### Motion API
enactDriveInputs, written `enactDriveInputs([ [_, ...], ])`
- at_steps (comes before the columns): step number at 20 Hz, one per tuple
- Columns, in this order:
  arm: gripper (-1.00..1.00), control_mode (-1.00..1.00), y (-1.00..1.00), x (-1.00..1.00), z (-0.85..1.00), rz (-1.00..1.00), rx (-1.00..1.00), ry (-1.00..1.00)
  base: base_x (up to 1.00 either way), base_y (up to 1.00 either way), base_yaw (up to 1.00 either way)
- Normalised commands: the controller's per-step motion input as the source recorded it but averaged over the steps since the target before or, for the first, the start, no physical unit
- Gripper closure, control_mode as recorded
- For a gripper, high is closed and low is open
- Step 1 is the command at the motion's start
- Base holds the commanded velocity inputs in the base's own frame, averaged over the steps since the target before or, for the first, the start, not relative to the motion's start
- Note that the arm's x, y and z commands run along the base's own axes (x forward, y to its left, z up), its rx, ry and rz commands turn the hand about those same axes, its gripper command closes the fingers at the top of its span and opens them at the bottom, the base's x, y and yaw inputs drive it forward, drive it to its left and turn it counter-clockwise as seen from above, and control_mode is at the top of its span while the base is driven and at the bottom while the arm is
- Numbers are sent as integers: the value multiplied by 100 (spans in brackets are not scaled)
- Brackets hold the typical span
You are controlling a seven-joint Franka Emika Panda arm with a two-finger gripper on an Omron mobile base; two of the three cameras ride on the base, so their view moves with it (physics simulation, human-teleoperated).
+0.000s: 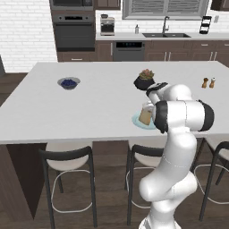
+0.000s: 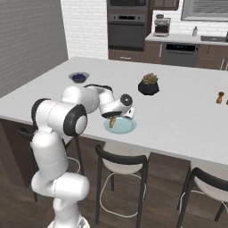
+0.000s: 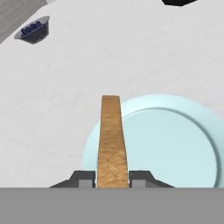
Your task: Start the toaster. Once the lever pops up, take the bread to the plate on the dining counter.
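Note:
My gripper (image 3: 112,179) is shut on the bread (image 3: 110,135), a tan toast slice seen edge-on between the fingertips. The slice hangs upright just over the near-left part of the pale blue-green plate (image 3: 175,148). I cannot tell whether its lower edge touches the plate. In the left base view the bread (image 1: 145,114) stands over the plate (image 1: 136,120) near the front edge of the white dining counter (image 1: 89,103). From the right base view the gripper (image 2: 114,118) holds the bread (image 2: 112,122) above the plate (image 2: 127,127). The toaster is out of view.
A small bowl with dark blue contents (image 1: 69,82) sits to the far left on the counter. A black pot with a plant (image 1: 144,80) stands just behind the plate. Two shakers (image 1: 209,82) are at the right. Stools (image 1: 67,165) line the counter's near side.

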Motion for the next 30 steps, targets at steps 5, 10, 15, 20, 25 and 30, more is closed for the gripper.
enactDriveInputs([
  [5, 100, -100, 0, 3, -32, 5, -1, -1, 0, 0, 0],
  [10, -100, -100, -5, 7, -2, 2, 0, -1, 0, 0, 0],
  [15, -100, -100, -39, 6, 12, 0, 2, -2, 0, 0, 0],
  [20, -100, -100, -40, 21, 39, 0, 0, -4, 0, 0, 0],
  [25, -100, -100, -21, 8, 80, 0, 2, -18, 0, 0, 0],
  [30, -100, -100, 4, -91, 100, 8, 1, -41, 0, 0, 0],
])
